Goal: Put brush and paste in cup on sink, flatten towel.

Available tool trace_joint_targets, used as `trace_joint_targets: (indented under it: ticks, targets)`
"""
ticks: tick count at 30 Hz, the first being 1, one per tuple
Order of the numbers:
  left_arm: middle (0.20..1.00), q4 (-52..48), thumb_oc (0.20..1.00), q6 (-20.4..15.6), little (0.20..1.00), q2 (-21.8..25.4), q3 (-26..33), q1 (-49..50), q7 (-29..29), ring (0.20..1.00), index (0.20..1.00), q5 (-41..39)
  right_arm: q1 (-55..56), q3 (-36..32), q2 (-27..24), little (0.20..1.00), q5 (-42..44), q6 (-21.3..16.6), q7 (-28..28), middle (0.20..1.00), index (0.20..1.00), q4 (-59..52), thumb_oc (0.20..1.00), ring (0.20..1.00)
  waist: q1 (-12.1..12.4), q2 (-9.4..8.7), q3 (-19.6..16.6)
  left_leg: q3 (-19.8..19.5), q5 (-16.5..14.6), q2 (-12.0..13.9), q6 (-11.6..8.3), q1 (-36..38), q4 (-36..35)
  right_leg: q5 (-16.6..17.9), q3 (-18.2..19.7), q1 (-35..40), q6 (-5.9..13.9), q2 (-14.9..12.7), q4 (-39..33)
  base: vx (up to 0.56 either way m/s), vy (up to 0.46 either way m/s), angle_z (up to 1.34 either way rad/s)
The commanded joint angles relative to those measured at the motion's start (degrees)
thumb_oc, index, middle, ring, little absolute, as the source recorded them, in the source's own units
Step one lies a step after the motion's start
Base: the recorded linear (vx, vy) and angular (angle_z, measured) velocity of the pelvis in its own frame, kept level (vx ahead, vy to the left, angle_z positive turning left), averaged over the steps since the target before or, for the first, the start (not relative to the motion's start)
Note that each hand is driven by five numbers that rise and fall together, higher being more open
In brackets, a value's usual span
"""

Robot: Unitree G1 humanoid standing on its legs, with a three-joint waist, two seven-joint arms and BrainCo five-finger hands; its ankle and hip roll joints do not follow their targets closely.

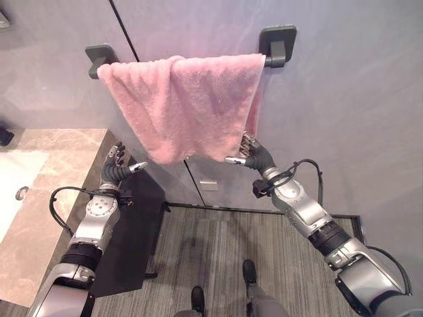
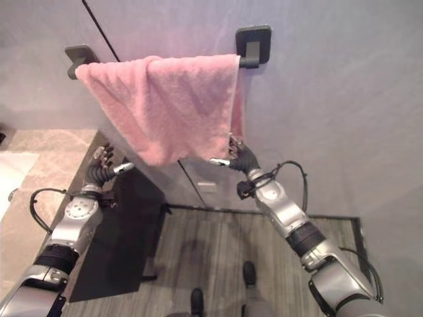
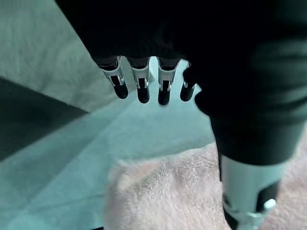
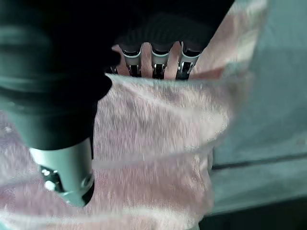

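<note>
Grey wall panels behind, with your pink towel (image 1: pixel 185 105) hanging bunched and crooked on the rail (image 1: pixel 274 58). Right hand (image 1: pixel 254 153) is at its lower right edge, fingers tucked behind the cloth, but not gripping it. Left hand (image 1: pixel 115 165) hovers with relaxed fingers beside the marble counter (image 1: pixel 59 165).

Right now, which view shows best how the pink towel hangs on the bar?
The left eye view: the whole towel hangs bunched and slanted on the bar. The right eye view shows the same. The wrist views show close patches of cloth.
</note>
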Motion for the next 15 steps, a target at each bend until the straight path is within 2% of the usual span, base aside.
trace_joint_targets:
  ticks: [1,5,15]
  targets:
    - [1.0,3.36,1.0,-0.04,1.0,3.79,-1.47,-1.33,0.15,1.0,1.0,4.13,-0.07,-3.46,1.58,1.0,-2.93,-1.58,-0.53,1.0,1.0,2.14,1.0,1.0,-0.66,-3.56,-2.4,0.52,1.1,0.29,-0.41,2.07,0.25,-5.07,2.89,4.82,6.07,-6.03,0.04,0.0,0.0,0.0]
    - [1.0,6.39,1.0,0.75,1.0,-0.03,-1.65,1.36,-0.5,1.0,1.0,5.72,6.5,-6.82,1.1,1.0,-2.85,-2.07,-0.32,1.0,1.0,3.57,1.0,1.0,-1.42,-3.8,-2.84,0.21,0.7,0.41,-0.32,3.4,0.25,-5.63,2.34,6.49,6.04,-6.05,0.21,0.0,0.001,0.02]
    - [1.0,20.1,1.0,1.24,1.0,-10.32,-3.12,6.13,-2.35,1.0,1.0,6.34,17.02,-10.52,1.55,1.0,-2.69,-2.74,1.0,1.0,1.0,18.86,1.0,1.0,-3.25,-4.2,-3.81,0.22,0.37,0.72,-0.1,4.91,0.25,-6.08,2.31,8.04,5.97,-5.77,0.35,0.0,0.001,0.02]
